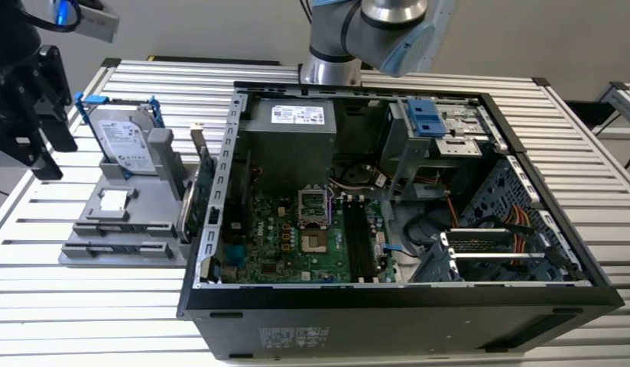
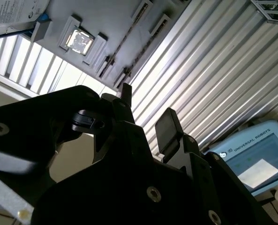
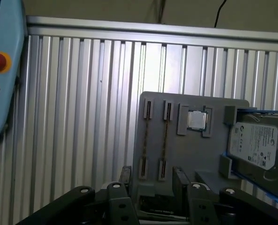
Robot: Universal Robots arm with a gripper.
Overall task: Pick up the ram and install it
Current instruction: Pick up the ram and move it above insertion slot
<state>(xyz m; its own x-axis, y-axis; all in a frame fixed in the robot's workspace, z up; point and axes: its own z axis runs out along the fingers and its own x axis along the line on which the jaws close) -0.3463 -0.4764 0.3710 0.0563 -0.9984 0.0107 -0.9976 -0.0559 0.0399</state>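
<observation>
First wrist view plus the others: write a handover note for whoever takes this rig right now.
Gripper: open, empty, pointing at the grey fixture tray in the first wrist view.
Ram: thin dark stick seen edge-on, standing in a tray slot, a second stick beside it.
Done: nothing yet; ram not gripped.
Left: pick-up and install; the long black slots on the green motherboard in the open black computer case look empty.
</observation>
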